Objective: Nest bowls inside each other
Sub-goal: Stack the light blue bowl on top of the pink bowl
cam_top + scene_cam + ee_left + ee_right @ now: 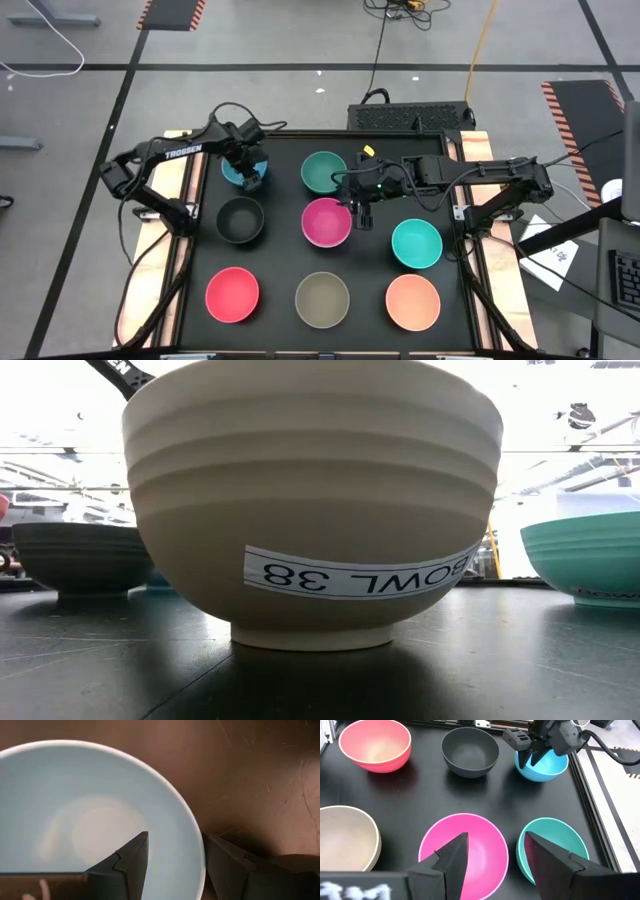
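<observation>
- The left end effector (252, 181) stands spread astride the rim of the light blue bowl (243, 168) at the desk's far left; one finger (131, 862) is inside the bowl, the other outside, not yet pinching.
- The right end effector (361, 212) hovers spread over the right edge of the magenta bowl (326, 222) in mid-desk, holding nothing.
- The bowls look like light, stiff plastic with smooth, probably slippery walls; the thin rim is the natural place to pinch, one finger each side.
- A one-sided rim hold will likely let a bowl tilt, so a firm pinch and a level lift seem wise.
- Standing apart on the black desk (280, 255) are the dark green bowl (324, 171), black bowl (240, 220), teal bowl (416, 243), red-pink bowl (232, 294), olive-grey bowl (322, 299) and peach-orange bowl (412, 302); none is nested.
</observation>
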Tool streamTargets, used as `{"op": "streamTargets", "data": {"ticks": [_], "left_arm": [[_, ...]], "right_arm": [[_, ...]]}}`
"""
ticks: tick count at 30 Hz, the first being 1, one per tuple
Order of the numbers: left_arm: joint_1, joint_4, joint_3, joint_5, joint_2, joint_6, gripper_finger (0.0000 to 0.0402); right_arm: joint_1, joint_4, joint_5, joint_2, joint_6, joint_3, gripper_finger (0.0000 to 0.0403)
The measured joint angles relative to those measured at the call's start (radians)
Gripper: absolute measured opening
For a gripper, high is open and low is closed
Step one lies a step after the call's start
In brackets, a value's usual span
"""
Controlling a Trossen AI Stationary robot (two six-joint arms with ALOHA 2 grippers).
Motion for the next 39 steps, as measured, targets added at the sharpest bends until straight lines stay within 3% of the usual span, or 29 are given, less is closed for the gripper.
{"op": "streamTargets", "data": {"ticks": [4,9,11,19,25,39], "left_arm": [[0.0,0.0,0.0,-0.003,0.0,0.002,0.0158],[0.0,0.0,0.0,-0.024,0.0,-0.004,0.004],[-0.001,0.007,0.0,-0.071,-0.002,-0.013,0.0016],[-0.038,-0.014,0.008,-0.148,-0.001,-0.024,0.0008],[-0.117,-0.135,0.106,-0.222,0.001,-0.058,0.0006],[-0.449,-0.24,0.368,-0.2,-0.016,-0.191,0.0005]], "right_arm": [[0.0,0.0,0.0,0.0,0.0,0.0,0.0187],[0.0,0.0,0.0,0.0,0.0,0.0,0.0187],[0.0,0.0,0.0,0.0,0.0,0.0,0.0187],[0.0,0.0,0.0,0.0,0.001,0.0,0.0187],[-0.006,-0.003,0.0,0.0,0.0,0.0,0.0187],[-0.064,-0.05,0.0,0.0,0.022,0.0,0.0187]]}}
